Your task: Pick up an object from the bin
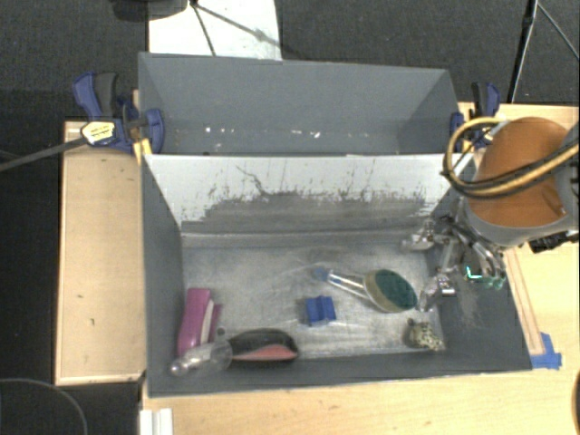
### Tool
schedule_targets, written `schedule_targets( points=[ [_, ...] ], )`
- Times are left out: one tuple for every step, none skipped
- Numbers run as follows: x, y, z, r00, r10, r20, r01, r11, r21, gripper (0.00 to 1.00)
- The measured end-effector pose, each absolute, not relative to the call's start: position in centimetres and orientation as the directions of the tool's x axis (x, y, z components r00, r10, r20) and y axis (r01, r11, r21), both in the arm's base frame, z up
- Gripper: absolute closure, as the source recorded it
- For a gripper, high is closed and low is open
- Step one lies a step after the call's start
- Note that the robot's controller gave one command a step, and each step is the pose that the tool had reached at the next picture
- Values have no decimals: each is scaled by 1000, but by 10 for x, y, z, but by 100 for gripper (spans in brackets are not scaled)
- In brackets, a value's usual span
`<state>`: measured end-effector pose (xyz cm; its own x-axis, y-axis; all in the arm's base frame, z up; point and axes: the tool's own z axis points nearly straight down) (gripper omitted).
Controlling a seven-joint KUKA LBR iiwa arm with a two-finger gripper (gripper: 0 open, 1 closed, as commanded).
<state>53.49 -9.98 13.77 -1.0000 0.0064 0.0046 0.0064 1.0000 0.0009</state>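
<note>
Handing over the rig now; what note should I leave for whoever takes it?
Pincer: low at the bin's right end, nothing visibly held.
Nearest: small speckled lump just below it in the view; green round brush with clear handle to its left.
Further left: blue block, black-and-pink brush, purple case.
Done: nothing picked yet. Left: grasp one thing, lift it out.

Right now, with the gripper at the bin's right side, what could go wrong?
The gripper sits close to the bin's right wall, so it might scrape it going down. The green round-headed brush lies right beside it and the small speckled lump just nearer the front; a grasp here could knock one aside or catch both.
</note>
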Motion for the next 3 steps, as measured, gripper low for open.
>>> schedule_targets(
  points=[
    [559, -20, 74, -948, 318, -5, 318, 948, 1, 0],
    [567, -36, 101, -870, 493, -5, 493, 870, 2, 0],
    [593, 12, 101, -852, 523, -4, 523, 852, 4, 0]
  ],
)
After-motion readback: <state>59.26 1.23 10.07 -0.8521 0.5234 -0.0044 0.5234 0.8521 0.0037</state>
